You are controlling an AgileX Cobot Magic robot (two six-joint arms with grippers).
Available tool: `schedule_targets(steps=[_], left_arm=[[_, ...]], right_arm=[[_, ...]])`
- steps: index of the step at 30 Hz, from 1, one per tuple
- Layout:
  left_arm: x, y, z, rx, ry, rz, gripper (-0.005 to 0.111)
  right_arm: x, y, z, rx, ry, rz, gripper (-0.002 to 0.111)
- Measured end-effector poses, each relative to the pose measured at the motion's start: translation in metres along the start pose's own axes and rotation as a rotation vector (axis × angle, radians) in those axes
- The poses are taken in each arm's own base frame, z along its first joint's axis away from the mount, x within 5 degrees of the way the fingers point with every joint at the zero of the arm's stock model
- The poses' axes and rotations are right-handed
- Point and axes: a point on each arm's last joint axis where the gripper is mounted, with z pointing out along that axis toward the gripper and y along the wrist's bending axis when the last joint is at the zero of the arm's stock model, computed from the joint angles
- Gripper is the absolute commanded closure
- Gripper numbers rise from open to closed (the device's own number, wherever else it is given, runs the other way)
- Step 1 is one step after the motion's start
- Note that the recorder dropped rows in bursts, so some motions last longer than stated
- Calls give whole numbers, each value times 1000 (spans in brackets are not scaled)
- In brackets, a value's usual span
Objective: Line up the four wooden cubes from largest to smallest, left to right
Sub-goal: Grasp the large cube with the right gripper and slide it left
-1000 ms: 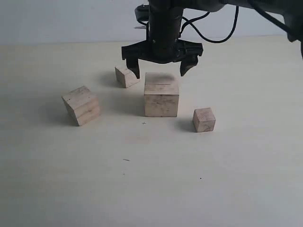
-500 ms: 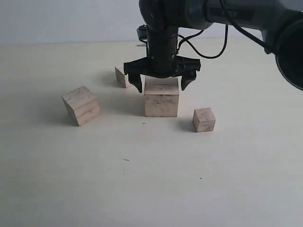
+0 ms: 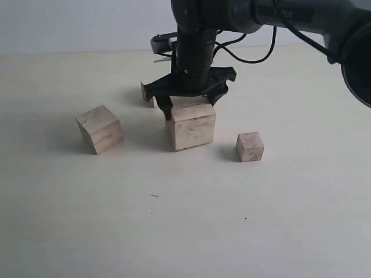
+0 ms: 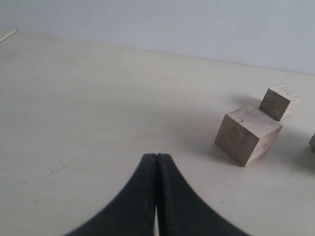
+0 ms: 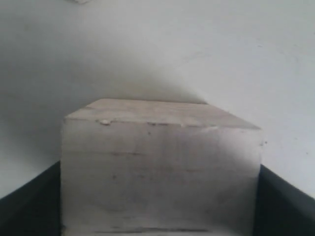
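The largest wooden cube (image 3: 191, 128) stands mid-table, turned slightly askew. My right gripper (image 3: 191, 107) has come down over it, and its fingers (image 5: 29, 206) press flush against both sides of the cube (image 5: 160, 167). A medium cube (image 3: 99, 128) sits to the left, tilted on the table; in the left wrist view this cube (image 4: 247, 135) is ahead of my left gripper (image 4: 156, 157), which is shut on nothing. A small cube (image 3: 148, 92) lies behind the right gripper, partly hidden. Another small cube (image 3: 250, 146) rests to the right.
The pale table (image 3: 185, 220) stretches bare toward the front. The right arm (image 3: 200, 35) and its cables (image 3: 249, 55) rise above the largest cube. A pale wall (image 3: 69, 23) runs behind the table. The back small cube (image 4: 279, 102) sits just beyond the medium one.
My right gripper dropped over the largest cube and its fingers closed in on the cube's sides. The cube shifted slightly left and turned. The other cubes stayed put.
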Motion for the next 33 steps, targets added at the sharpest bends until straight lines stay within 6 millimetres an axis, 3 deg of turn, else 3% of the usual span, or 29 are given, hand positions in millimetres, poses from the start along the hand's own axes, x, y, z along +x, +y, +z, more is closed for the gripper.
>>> schedule_targets(steps=[7, 18, 24, 29, 33], left_arm=[[0, 0, 0, 0, 0, 0, 107], [0, 0, 0, 0, 0, 0, 107], [0, 0, 0, 0, 0, 0, 107], [0, 0, 0, 0, 0, 0, 107], [0, 0, 0, 0, 0, 0, 107]], right_arm=[[-1, 3, -28, -34, -59, -462, 108], [5, 26, -36, -278, -161, -1113, 108], [5, 26, -36, -272, -188, -1274, 108], [4, 27, -36, -277, -216, -1301, 108], [4, 33, -18, -286, -200, -1304, 108]])
